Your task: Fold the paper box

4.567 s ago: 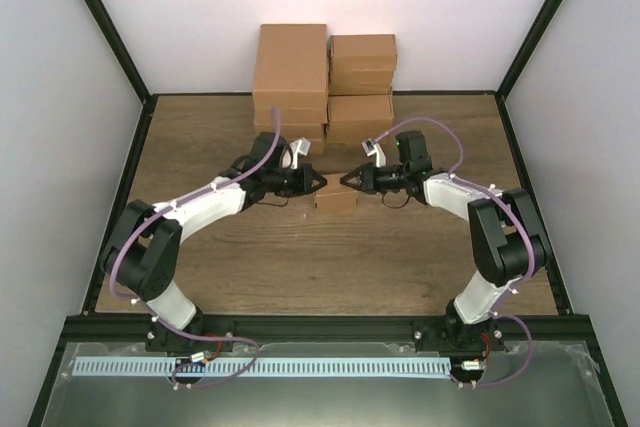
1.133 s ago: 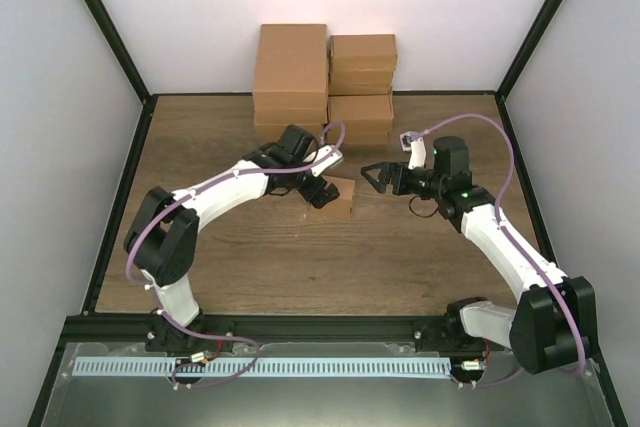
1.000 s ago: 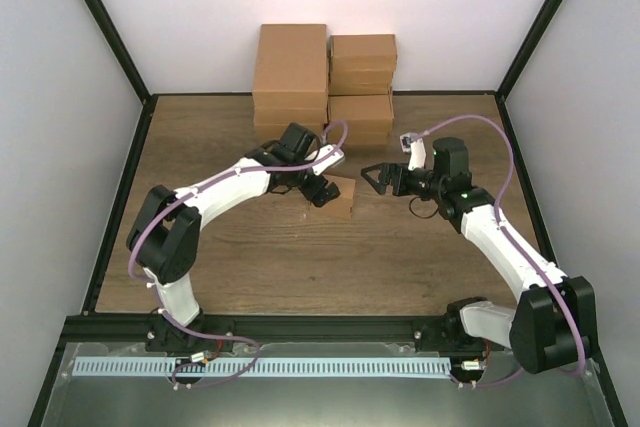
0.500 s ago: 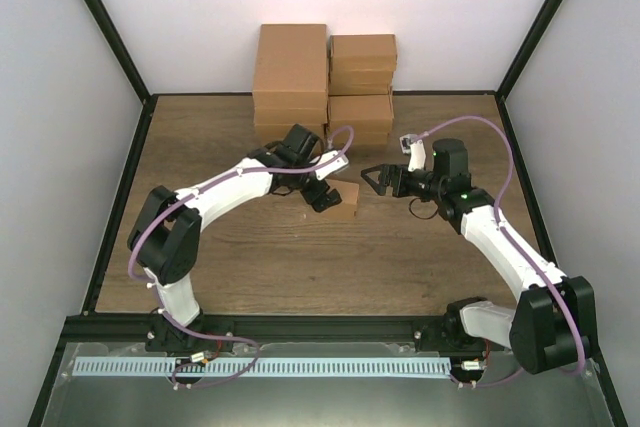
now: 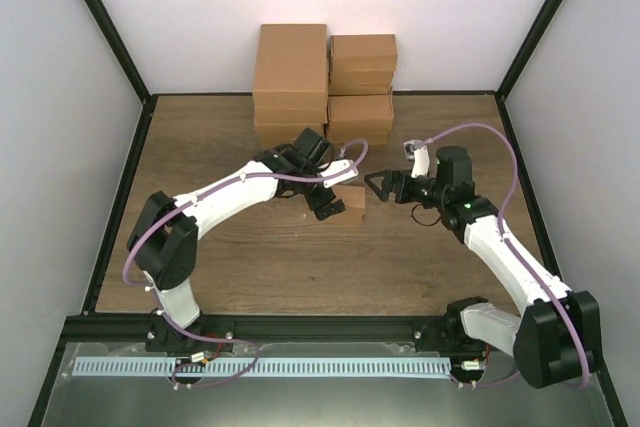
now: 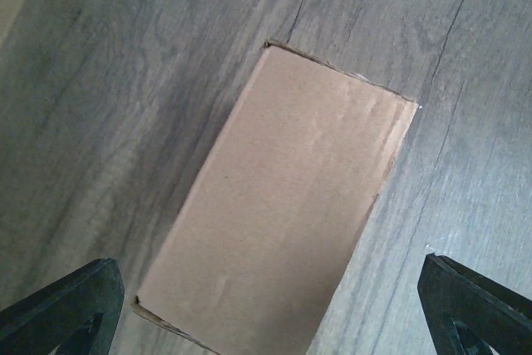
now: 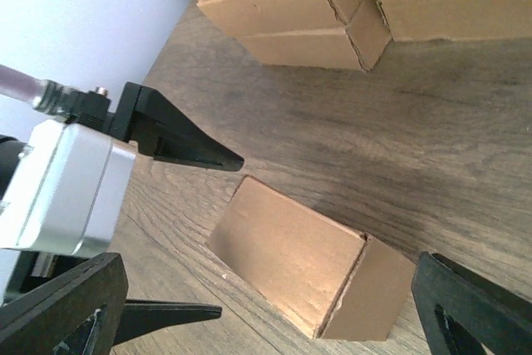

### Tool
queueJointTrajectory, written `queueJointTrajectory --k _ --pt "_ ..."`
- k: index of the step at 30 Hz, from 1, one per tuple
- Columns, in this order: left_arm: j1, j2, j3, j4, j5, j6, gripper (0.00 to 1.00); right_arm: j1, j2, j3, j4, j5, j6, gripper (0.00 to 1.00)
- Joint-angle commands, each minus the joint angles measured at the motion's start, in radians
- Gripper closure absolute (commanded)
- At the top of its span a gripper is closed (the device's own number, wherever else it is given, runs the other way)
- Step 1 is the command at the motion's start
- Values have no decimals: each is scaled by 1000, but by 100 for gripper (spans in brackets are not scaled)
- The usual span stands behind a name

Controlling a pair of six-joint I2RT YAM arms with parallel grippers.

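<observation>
Left end effector (image 6: 266, 313) hangs spread over the paper box (image 6: 283, 205) mid-way across the desk (image 5: 220, 257); right end effector (image 5: 376, 187), also spread, could shove it skidding toward the left edge

links (image 5: 225, 192) white | joints (image 5: 160, 247) black | cables (image 5: 470, 127) purple | tool fingers (image 6: 66, 301) black, pointed

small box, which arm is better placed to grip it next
Probably left: the left fingers hang open above the small box, centred between them; the right fingers sit open beside it.
</observation>
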Motion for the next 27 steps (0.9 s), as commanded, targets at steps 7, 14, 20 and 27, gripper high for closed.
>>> queueJointTrajectory --k 7,14,20,27 --pt "1 80 93 -101 11 157 0 -5 -64 -3 35 19 12 3" --pt "1 138 145 -133 -2 184 6 -6 -69 -2 36 18 9 4" --pt "1 158 153 -141 -11 188 16 -6 -85 -5 26 28 4 5" --pt "2 114 157 -173 14 156 30 -6 -97 -5 4 36 7 5"
